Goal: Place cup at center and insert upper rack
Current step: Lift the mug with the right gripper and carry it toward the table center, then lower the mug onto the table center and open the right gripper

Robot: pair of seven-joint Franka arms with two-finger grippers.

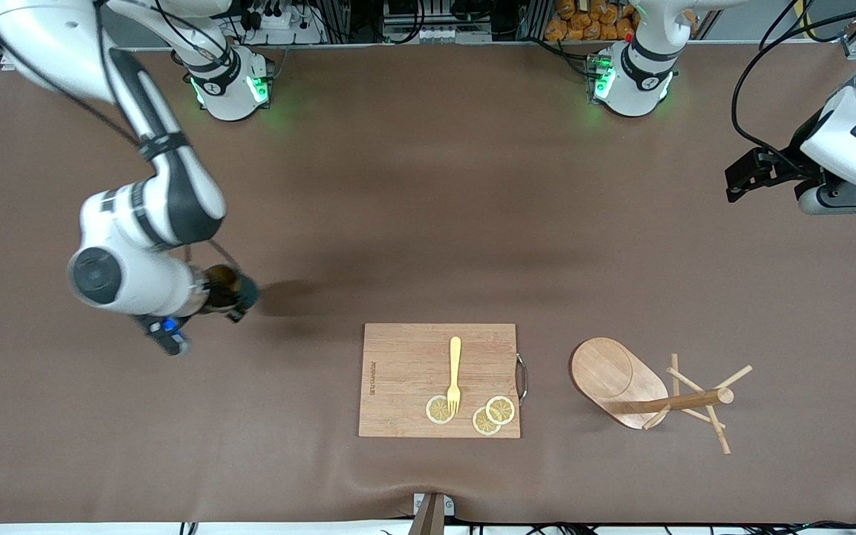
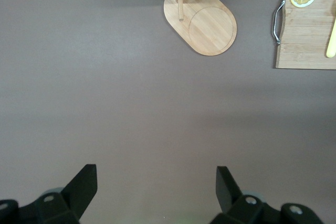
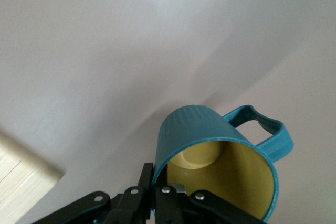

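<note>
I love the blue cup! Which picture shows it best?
The right wrist view: the cup is large at its lower right, handle and yellow inside clear. In the front view the right arm mostly hides the cup. The left wrist view misses it.

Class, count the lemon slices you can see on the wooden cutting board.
3, all on the cutting board edge nearest the camera: one lemon slice under the fork tines, two overlapping near its metal handle.

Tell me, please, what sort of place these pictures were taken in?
Most likely a robotics lab set up as a mock kitchen: two arm bases bolted along a cloth-covered table, cables and equipment above its edge, and props such as a cutting board with lemon slices.
</note>
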